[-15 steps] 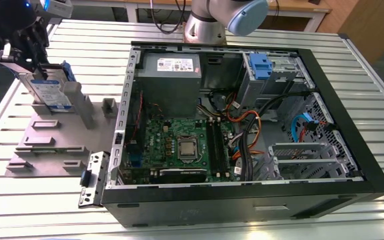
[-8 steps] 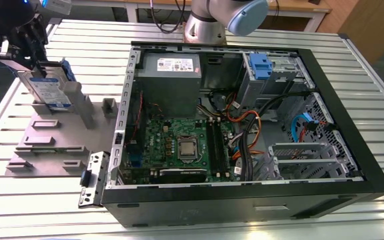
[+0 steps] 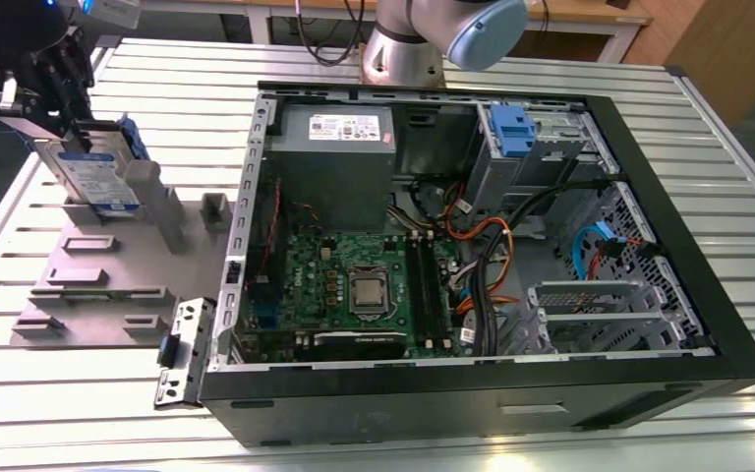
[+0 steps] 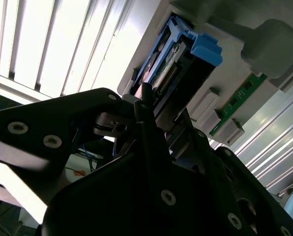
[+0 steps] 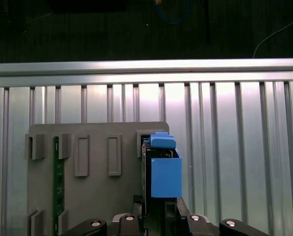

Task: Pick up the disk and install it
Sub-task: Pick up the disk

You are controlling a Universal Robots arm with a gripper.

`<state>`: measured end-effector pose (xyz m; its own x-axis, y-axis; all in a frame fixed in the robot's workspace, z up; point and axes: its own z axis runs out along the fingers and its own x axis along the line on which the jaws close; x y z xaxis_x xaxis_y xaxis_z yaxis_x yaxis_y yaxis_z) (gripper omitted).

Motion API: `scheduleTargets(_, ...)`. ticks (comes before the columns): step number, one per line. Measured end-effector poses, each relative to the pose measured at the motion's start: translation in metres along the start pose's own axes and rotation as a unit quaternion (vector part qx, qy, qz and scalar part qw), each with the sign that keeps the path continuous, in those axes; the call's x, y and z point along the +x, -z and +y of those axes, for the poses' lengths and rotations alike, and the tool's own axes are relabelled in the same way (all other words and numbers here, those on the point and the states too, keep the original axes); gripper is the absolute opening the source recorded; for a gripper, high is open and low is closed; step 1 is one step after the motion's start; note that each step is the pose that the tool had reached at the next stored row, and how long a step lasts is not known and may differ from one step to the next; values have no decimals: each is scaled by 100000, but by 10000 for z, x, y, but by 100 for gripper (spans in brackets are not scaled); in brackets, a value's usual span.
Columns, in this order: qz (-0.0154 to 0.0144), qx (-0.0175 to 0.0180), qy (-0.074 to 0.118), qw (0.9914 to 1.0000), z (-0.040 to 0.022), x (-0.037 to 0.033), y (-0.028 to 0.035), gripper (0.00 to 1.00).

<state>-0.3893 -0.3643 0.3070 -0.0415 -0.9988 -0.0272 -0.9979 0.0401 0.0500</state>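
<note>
Slatted metal bench (image 3: pixel 89 418); bare slats open around grey stand (image 3: pixel 115 280). Disk (image 3: pixel 99 182) upright in stand slot, just beneath claw (image 3: pixel 63 118); claw's grip: cannot tell. Open computer case (image 3: pixel 483 391) well apart.

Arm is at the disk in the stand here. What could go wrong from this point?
1. The disk stands upright in a slot of the grey stand, with the hand at its top; a slanted pull might jam it or drag the stand.
2. Loose cables cross the open computer case; they could snag the disk.
</note>
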Motion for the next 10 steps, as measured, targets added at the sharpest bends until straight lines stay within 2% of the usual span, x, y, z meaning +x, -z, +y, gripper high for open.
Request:
scheduleTargets(5, 2, -5, -1, 100000, 0, 0, 4, 35)
scheduleTargets(10, 4, -5, 0, 100000, 2, -1, 45, 35)
